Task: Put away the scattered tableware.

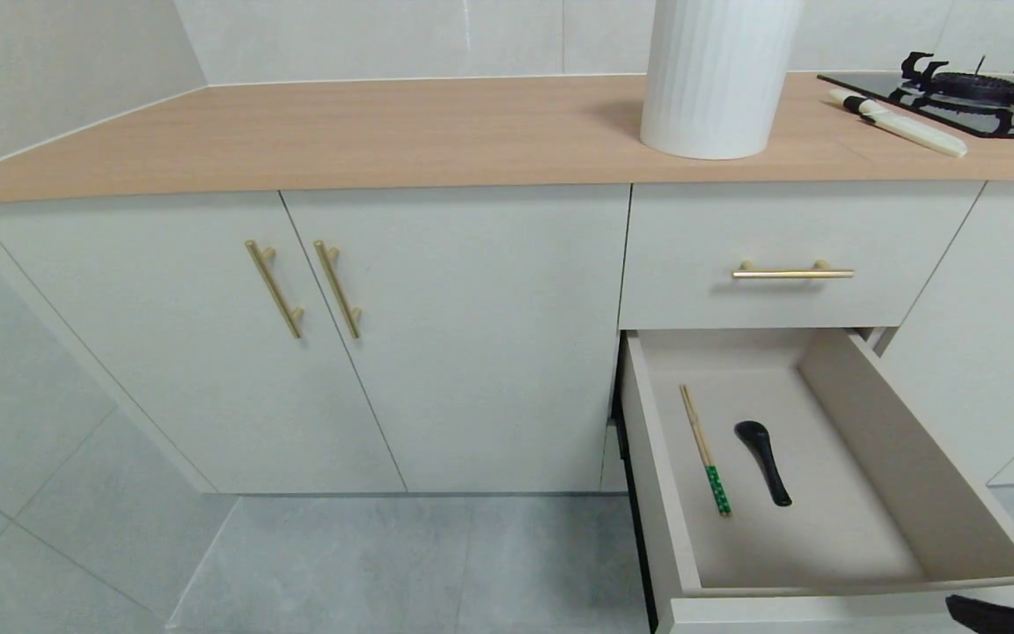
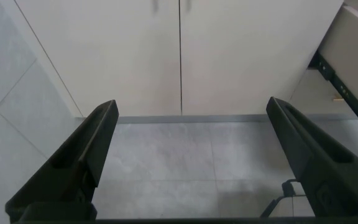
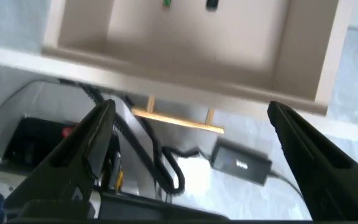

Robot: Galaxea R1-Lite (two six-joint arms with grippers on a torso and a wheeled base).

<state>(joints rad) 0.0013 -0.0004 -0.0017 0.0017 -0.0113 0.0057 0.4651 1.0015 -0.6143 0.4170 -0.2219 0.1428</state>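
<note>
You see the chopsticks [image 1: 706, 451] and the black spoon [image 1: 765, 458] lying side by side, apart, inside the open drawer [image 1: 912, 467] at near right. A knife [image 1: 899, 123] lies on the tabletop [image 1: 384, 132] at far right. The left gripper [image 2: 191, 109] and right gripper [image 3: 191, 112] stand wide apart, holding nothing.

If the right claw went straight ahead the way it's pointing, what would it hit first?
Probably the open drawer's front panel, near its gold handle. The right claw is open and aimed at that panel from outside, though depth is hard to judge.
</note>
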